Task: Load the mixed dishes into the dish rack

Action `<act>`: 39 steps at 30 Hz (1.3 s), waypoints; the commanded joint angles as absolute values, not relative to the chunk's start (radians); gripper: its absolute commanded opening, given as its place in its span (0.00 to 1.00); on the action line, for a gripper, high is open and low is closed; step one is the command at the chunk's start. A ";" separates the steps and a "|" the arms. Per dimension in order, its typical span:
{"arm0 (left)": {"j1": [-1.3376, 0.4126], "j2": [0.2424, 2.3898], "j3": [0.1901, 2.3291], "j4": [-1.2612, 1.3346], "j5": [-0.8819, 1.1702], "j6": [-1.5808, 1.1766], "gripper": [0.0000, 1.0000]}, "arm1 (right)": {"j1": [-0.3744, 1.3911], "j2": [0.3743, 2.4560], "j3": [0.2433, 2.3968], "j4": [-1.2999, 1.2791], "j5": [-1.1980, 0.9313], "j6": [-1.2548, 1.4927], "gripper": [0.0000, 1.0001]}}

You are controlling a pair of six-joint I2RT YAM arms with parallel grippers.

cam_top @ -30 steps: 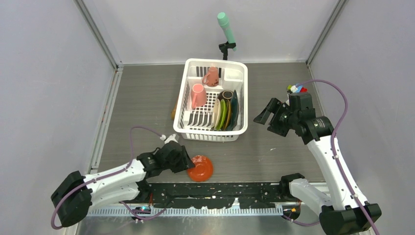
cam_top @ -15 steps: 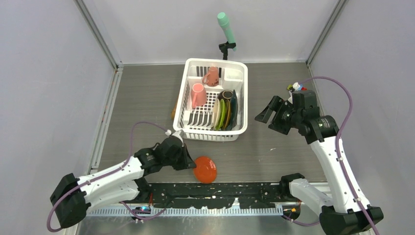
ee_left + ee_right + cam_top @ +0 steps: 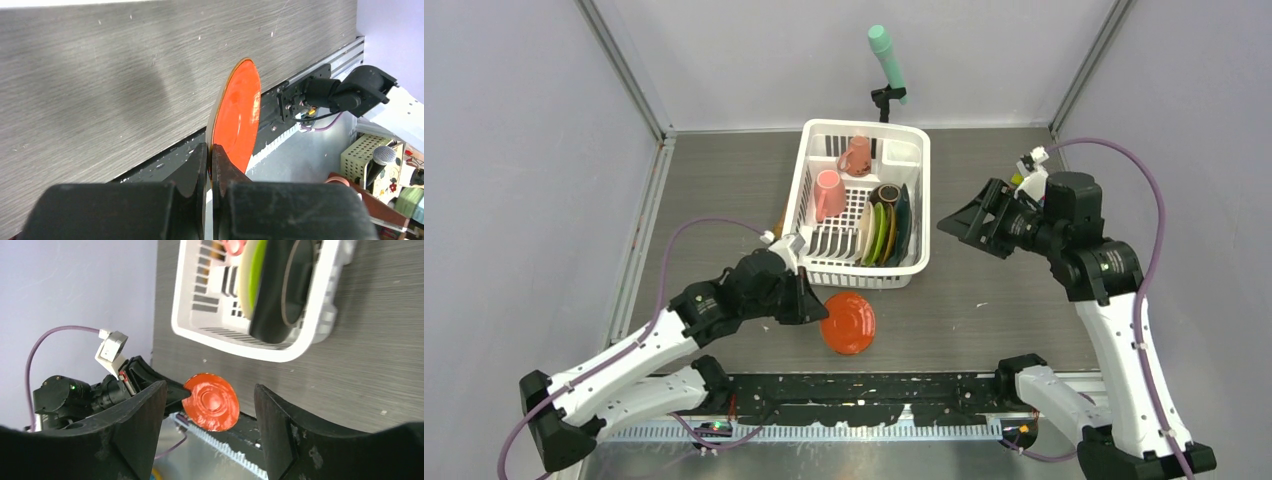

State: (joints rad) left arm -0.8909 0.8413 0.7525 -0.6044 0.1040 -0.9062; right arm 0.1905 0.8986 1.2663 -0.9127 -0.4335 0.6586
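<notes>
we can read no text, no label, no brand, no number, no sign in any view

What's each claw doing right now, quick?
Left gripper: closed on the rim of the red-orange dish.
Right gripper: open, holding nothing.

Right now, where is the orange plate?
Seen from above, the orange plate is pinched by the left gripper, just in front of the white rack.

Two mugs (image 3: 856, 157), four plates (image 3: 879, 233), one bowl (image 3: 885, 194), one orange dish (image 3: 848, 323)
</notes>
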 commanded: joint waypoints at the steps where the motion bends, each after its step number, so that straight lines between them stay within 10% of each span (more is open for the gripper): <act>1: -0.893 0.806 0.891 -0.579 0.022 -0.812 0.00 | 0.190 0.943 1.255 -0.767 -0.632 0.717 0.69; 25: -0.469 1.115 1.127 -0.070 0.620 -0.918 0.00 | 0.317 1.157 1.231 -0.487 -0.673 0.835 0.61; 39: -0.443 1.170 1.130 -0.036 0.652 -0.979 0.00 | 0.329 1.193 1.152 -0.220 -0.791 1.012 0.30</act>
